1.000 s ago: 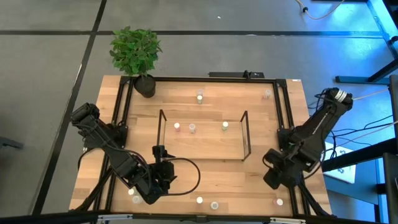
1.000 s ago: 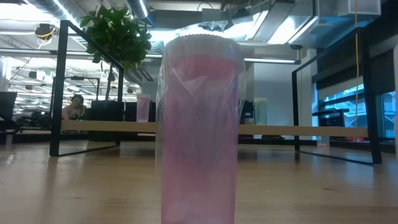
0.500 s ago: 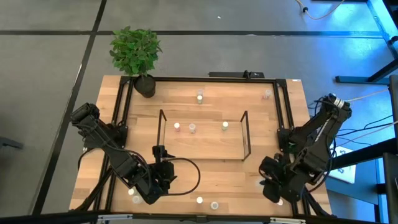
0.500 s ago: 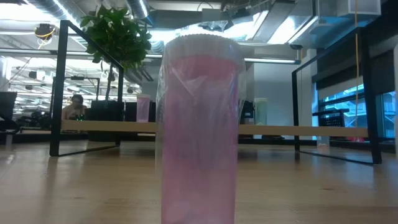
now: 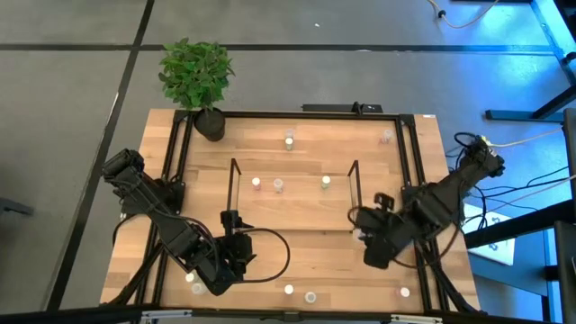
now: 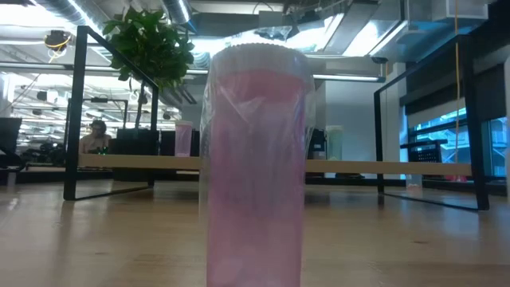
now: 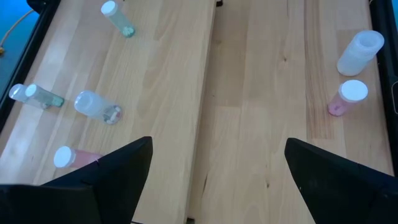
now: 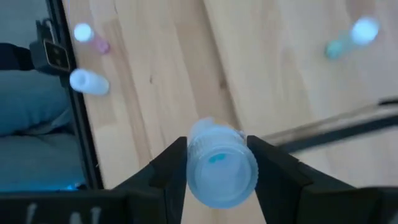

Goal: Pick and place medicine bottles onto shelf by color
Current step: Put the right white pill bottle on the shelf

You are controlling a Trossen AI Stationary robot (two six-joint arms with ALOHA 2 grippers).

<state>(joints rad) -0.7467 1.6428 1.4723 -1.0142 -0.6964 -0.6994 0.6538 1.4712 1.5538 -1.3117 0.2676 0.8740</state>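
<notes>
A clear bottle [image 8: 221, 165] is gripped between the right gripper's [image 5: 360, 232] jaws beside the shelf [image 5: 292, 221]; the left gripper's [image 5: 236, 255] jaws are spread, empty, above the worktop [image 5: 315, 261].

Even overhead light leaves the bench [image 5: 270, 243] bright with soft shadows. Blue glare tints the room's right side. The nearest pink bottle [image 6: 255, 167] is unfocused; the right wrist view is motion-blurred.

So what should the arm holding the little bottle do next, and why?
Probably carry it over the shelf. The right end effector grips a pale bottle and sits just outside the shelf's right end, where three bottles already stand along the back.
</notes>
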